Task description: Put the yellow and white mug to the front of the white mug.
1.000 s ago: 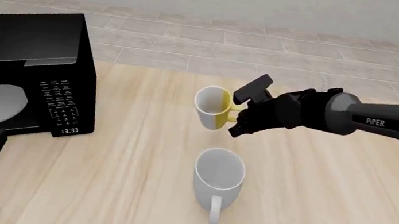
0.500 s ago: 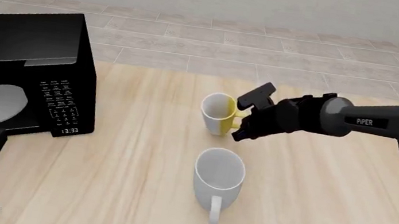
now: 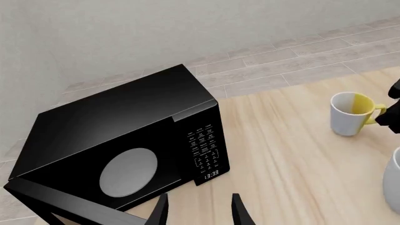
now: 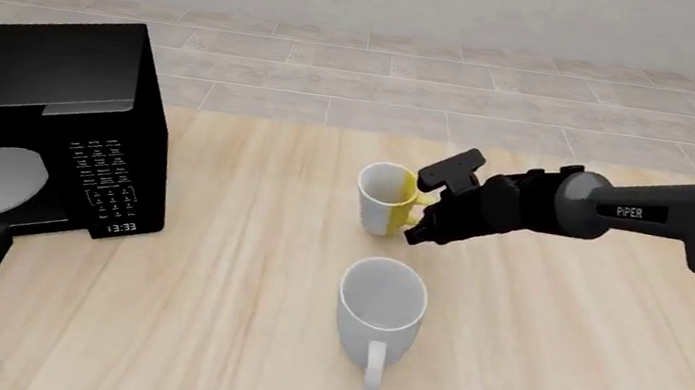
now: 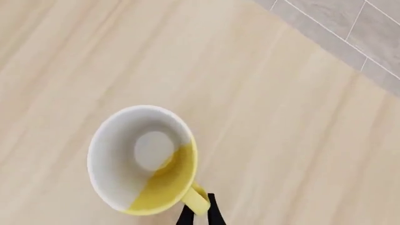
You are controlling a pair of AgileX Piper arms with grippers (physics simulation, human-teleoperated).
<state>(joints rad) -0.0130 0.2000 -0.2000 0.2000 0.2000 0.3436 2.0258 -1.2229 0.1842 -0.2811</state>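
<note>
My right gripper pinches the yellow handle of the yellow and white mug, which seems to stand upright on the table, just beyond the white mug. My left gripper rests spread beside the microwave.

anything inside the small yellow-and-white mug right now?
Nothing visible: the right wrist view looks down into the small yellow-and-white mug and shows a bare pale bottom and inner wall. The black right gripper is at its yellow loop handle; the contact itself is cropped.
</note>
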